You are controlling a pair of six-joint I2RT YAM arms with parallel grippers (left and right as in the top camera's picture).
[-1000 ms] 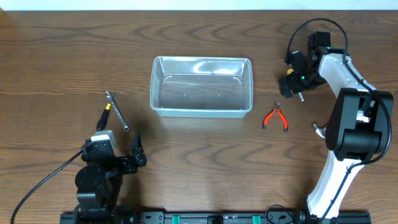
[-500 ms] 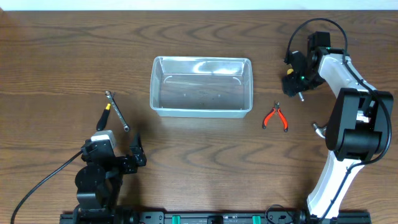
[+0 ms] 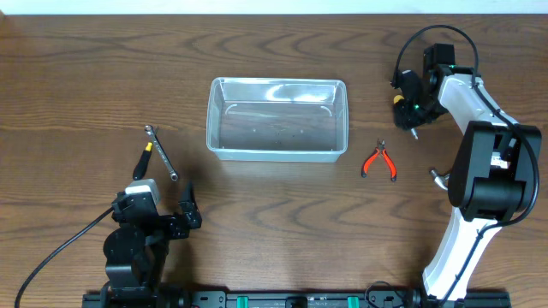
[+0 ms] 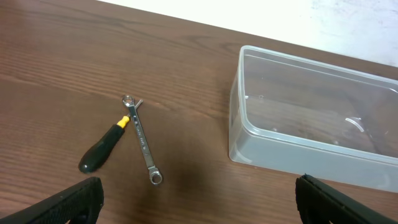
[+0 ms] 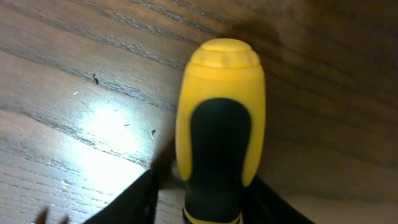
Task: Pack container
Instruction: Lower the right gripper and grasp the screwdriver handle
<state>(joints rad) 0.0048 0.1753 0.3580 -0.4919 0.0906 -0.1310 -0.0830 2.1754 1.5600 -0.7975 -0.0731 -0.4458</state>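
From overhead, the only change over the last second is at the right gripper [image 3: 402, 101]; it has been closing around the yellow-handled tool [image 3: 399, 100], and the tool has stayed where it lies; this suggests the tool is about to be caught and lifted, so the carry to the container [image 3: 276, 84] looks like the next step. The container sits at the middle of the table, empty, and has not moved; the red pliers [image 3: 379, 162] lie between it and the right arm, untouched; the wrench [image 3: 161, 152] and the black screwdriver [image 3: 144, 159] lie together at the left, also unmoved; the left gripper [image 3: 188, 212] is held up near the front edge, well apart from them.

In the left wrist view, the left gripper [image 4: 198, 186] is spread wide and holds nothing; the wrench [image 4: 143, 138] and the screwdriver [image 4: 102, 149] touch at their far ends; the container [image 4: 249, 134] stands to the right, clear and bare inside. A faint mark runs along the wrench shank, too small to read.

In the right wrist view, the right gripper [image 5: 211, 208] is closing on the yellow-handled tool [image 5: 221, 81], its dark fingers [image 5: 134, 199] on either side of the black grip; the wood beneath is blurred. No brand or label shows on the handle.
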